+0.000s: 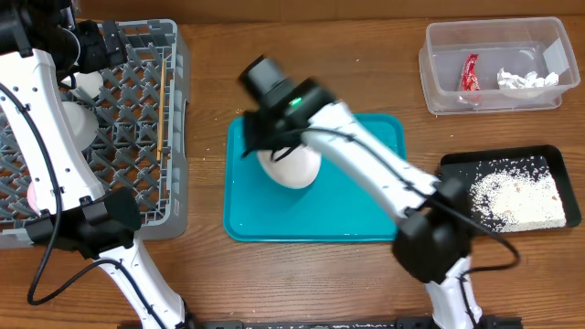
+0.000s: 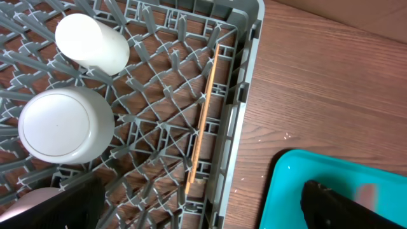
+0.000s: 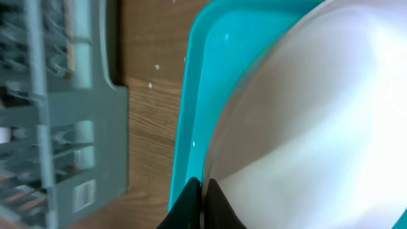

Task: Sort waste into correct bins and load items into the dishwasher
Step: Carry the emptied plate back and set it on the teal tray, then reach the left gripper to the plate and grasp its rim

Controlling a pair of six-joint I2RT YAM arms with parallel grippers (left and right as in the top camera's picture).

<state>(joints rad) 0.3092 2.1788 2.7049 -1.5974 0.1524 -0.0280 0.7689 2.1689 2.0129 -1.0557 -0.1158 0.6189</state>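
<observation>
Overhead, the right arm (image 1: 384, 169) hides much of the bowl (image 1: 297, 172) above the teal tray (image 1: 274, 215); right hand (image 3: 200, 191) pinched together at its rim, left hand (image 2: 197, 193) spread above the rack (image 1: 137, 91).

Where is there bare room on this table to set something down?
Bare wood runs between the grey rack and teal tray, and between that tray and the clear tub. Crowded: rice covers much of the black tray.

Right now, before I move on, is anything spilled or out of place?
Yes: a few white specks, likely rice grains, lie on the bare table between the dish rack and the teal tray, away from the rice in the black tray. Nothing else stands out.
</observation>
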